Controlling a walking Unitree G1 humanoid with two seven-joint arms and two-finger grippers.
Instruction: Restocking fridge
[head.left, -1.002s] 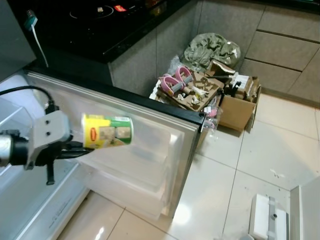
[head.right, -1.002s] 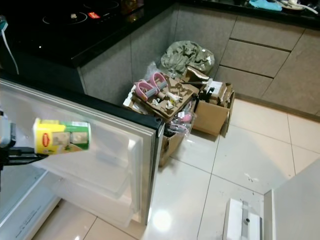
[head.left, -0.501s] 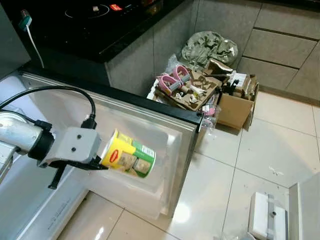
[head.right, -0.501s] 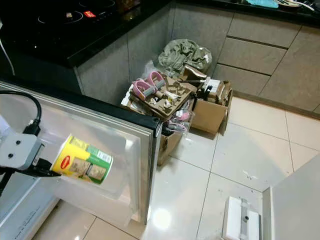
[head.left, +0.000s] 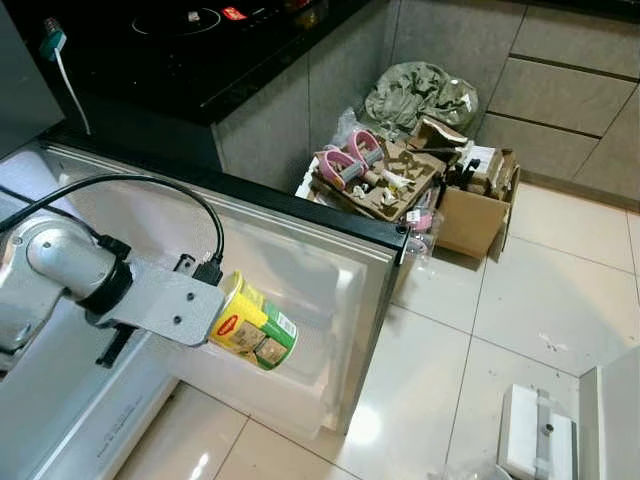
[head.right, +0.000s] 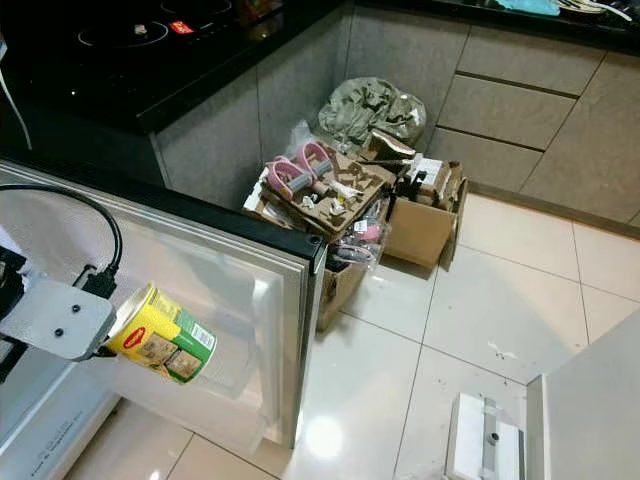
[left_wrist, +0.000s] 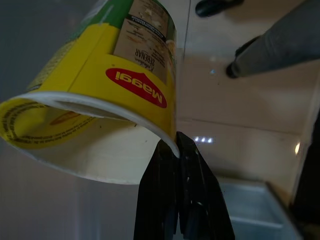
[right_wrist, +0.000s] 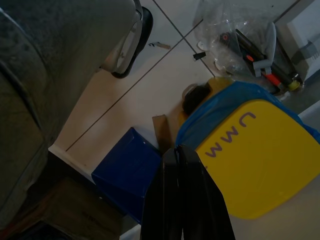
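Observation:
A yellow and green Maggi noodle cup hangs tilted, bottom pointing down, against the inside of the open fridge door, just above the lower clear door shelf. My left gripper is shut on the cup's rim, pinching the rim between its two black fingers. In the eye views its grey wrist block hides the fingers. My right gripper hangs idle with its fingers pressed together on nothing, over a yellow lid and a blue bag.
The door's black edge juts toward the tiled floor. Beyond it stand cluttered cardboard boxes and a grey-green bag. A black cooktop counter is at the back left. A white box lies at lower right.
My left arm has carried the cup down and in toward the door shelf. The cup went from lying level to tilted bottom-down, and it now sits lower against the door.

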